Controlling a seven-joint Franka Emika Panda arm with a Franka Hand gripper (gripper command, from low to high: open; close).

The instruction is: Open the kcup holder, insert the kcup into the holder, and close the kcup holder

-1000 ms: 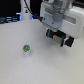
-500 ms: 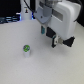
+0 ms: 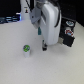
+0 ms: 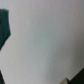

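Observation:
The kcup (image 3: 26, 49), a tiny pod with a green top and whitish body, stands on the white table in the exterior view. The kcup holder (image 3: 67, 33) is a black box with light front marks at the exterior view's right, partly hidden by the arm. My gripper (image 3: 44, 47) hangs low over the table between them, a short way to the exterior view's right of the kcup and apart from it. Its fingers are open. The wrist view is blurred, mostly white table (image 4: 47, 40) with a dark shape (image 4: 4, 27) at one edge; no kcup shows there.
A tall white bottle-like object (image 3: 20, 16) stands at the back on the exterior view's left, next to dark items along the table's far edge. The white arm body (image 3: 50, 22) covers part of the holder.
My arm has swung from near the holder toward the exterior view's left and come lower, closer to the kcup. The kcup and the holder have not moved.

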